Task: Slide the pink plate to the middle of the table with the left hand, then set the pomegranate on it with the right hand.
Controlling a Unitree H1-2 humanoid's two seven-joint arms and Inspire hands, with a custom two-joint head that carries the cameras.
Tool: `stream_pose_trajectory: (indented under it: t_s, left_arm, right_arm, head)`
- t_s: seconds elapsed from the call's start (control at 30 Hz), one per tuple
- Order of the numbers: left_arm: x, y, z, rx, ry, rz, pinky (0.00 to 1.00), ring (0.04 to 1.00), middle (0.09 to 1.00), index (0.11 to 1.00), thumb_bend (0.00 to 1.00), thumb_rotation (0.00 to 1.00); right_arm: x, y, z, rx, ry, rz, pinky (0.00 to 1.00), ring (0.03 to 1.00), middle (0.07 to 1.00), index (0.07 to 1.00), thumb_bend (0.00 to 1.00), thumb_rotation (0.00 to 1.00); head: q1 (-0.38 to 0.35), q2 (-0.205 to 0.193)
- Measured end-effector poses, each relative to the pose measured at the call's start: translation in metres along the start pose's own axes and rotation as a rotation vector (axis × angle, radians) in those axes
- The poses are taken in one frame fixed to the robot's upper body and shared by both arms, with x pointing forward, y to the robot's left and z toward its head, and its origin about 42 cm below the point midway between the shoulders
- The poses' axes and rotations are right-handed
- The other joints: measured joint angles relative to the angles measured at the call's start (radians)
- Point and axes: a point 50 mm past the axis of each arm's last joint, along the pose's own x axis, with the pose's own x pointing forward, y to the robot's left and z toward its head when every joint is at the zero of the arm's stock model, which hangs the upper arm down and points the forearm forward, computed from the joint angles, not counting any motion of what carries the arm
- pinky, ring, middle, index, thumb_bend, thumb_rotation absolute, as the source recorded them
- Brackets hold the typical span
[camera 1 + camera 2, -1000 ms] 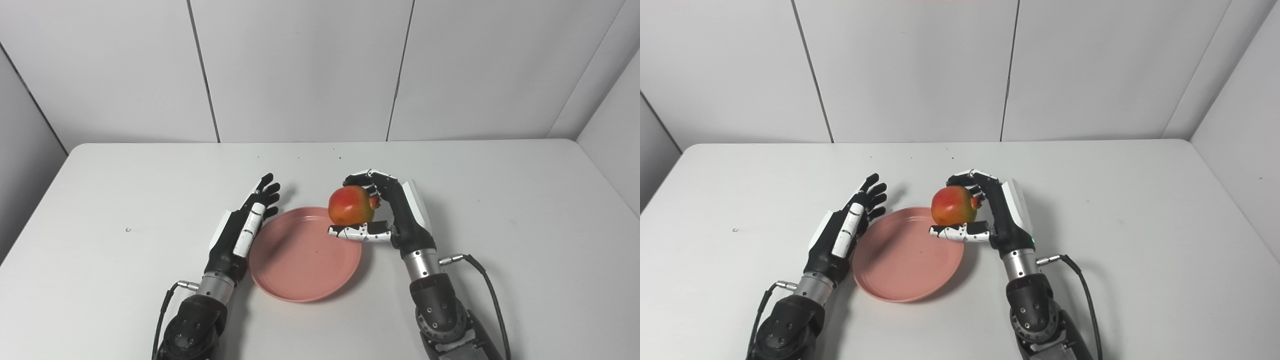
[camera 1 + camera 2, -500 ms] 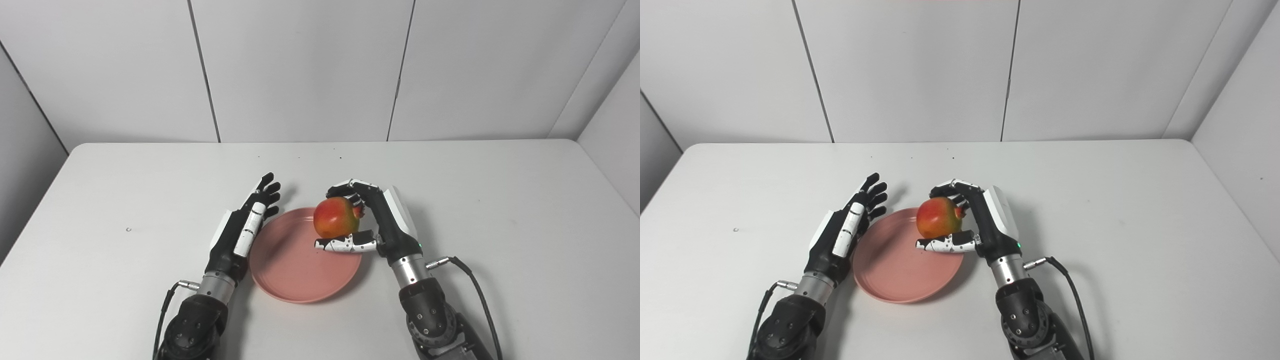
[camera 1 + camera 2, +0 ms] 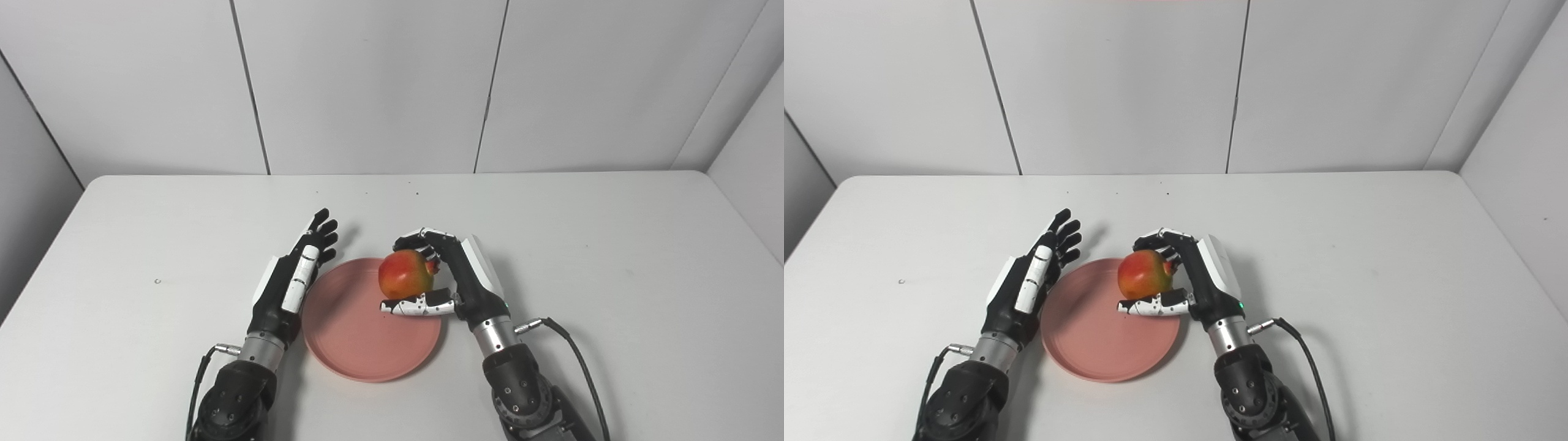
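Pomegranate (image 3: 405, 274) is hanging over the pink plate (image 3: 355, 334), right-hand side, with the right hand (image 3: 450, 278) curling its fingers around it. Plate's already mid-table; setting down and letting go is what's left. Left hand (image 3: 293, 285) is resting beside the rim, fingers straight, holding nothing.

Bright, even overhead light; soft faint shadows under hands and plate (image 3: 367, 361). Sharp, no glare, slight edge distortion.

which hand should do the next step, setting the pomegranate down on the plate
The right hand: it already grips the pomegranate over the pink plate. The left hand is open and holds nothing, lying along the plate's left rim.
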Motion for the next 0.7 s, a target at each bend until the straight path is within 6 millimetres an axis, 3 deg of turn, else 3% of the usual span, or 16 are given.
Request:
stream_pose_trajectory:
  t_s: [0.7]
  left_arm:
    - [-0.0009,0.0076,0.0002,0.031,-0.015,0.037,0.91,0.930,0.935,0.932,0.55,1.00]
  right_arm:
    - [0.0010,0.0053,0.0035,-0.032,-0.015,0.023,0.35,0.406,0.481,0.537,0.51,0.00]
  head:
    - [-0.005,0.002]
